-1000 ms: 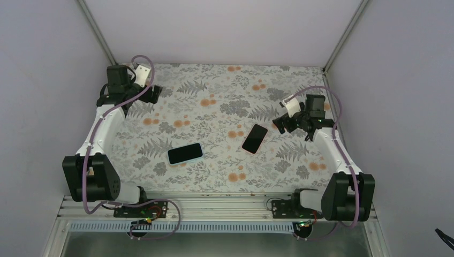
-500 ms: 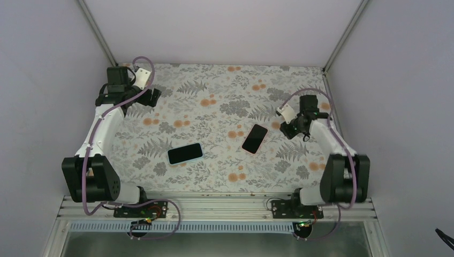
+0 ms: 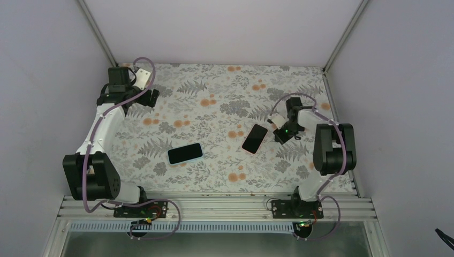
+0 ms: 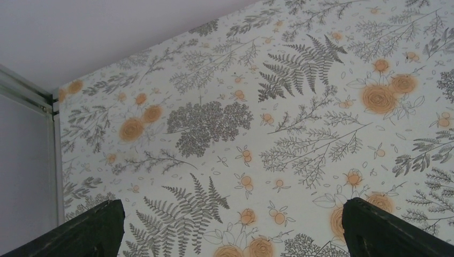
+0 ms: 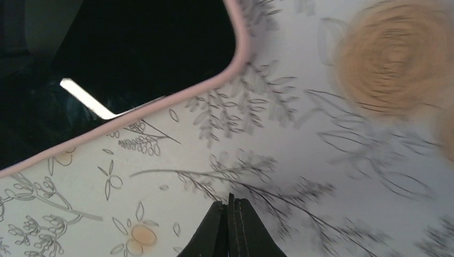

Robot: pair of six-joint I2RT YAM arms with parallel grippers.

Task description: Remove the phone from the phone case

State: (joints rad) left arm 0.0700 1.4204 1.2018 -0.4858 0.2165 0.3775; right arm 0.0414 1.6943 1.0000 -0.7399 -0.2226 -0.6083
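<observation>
A phone with a black screen lies face up right of the table's middle, in a pink phone case whose rim shows round the screen in the right wrist view. My right gripper hangs low over the cloth just right of the phone. Its tips are pressed shut with nothing between them, a short way off the case's corner. My left gripper is far off at the back left, open. Only flowered cloth lies between its two fingers.
A second phone with a pale blue rim lies face up left of the middle. The table is covered with a fern and orange flower cloth. White walls and metal posts close the back and both sides.
My right arm has swung in from the right edge toward the pink-cased phone, and its gripper has gone from open to shut. The left arm has hardly moved. Both phones lie where they were.
</observation>
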